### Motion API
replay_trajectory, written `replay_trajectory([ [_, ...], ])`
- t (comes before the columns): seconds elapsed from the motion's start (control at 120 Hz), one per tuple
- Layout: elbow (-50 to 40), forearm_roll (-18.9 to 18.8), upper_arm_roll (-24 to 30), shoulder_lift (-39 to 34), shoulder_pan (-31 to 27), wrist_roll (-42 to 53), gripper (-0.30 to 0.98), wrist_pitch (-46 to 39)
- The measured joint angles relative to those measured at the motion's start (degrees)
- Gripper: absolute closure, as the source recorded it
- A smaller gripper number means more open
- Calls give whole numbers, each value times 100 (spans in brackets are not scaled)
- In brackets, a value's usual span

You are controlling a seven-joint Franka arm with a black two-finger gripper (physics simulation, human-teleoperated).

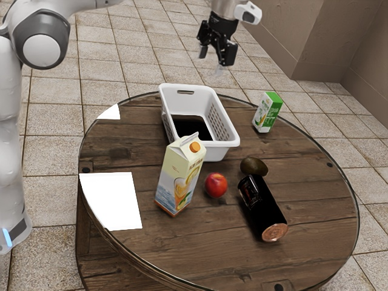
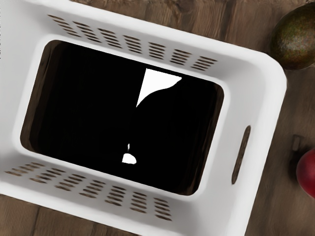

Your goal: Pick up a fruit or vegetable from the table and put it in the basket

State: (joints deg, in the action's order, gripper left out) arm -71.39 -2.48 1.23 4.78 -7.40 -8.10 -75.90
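Your pincer (image 1: 212, 62) stands open and empty, high at the upper middle of the exterior view, over the basket (image 1: 223, 151).
The fingers are well apart with nothing between them; your fruit is on the table (image 1: 309, 200), toward the frame's lower right from the pincer, past the basket's handled short end: the avocado (image 1: 254, 167) right of centre, the red fruit (image 1: 216, 185) a little lower and to its left. You'd need to travel out beyond that rim before lowering. The avocado's long axis runs roughly across the frame, and the dark bottle (image 1: 264, 209) lies just beside it, so it could foul a finger; the red fruit, rounder, asks less of your wrist angle, but mind the juice carton (image 1: 180, 176) standing near it.
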Motion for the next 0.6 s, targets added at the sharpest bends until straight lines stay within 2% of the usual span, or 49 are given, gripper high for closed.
replay_trajectory([
  [0.142, 18, 17, -4, -8, 8, -53, 0, -101],
  [0.2, 842, 190, 24, -182, -93, -5, 0, -51],
  [0.258, 1267, 328, 412, -364, -508, 40, 0, -10],
  [0.308, 1334, 387, 716, -117, -715, 73, 0, -4],
  [0.458, 1092, 273, 921, 447, 163, 160, 0, -14],
  [0.6, 1045, 6, 922, 1078, 266, 225, 0, -154],
])
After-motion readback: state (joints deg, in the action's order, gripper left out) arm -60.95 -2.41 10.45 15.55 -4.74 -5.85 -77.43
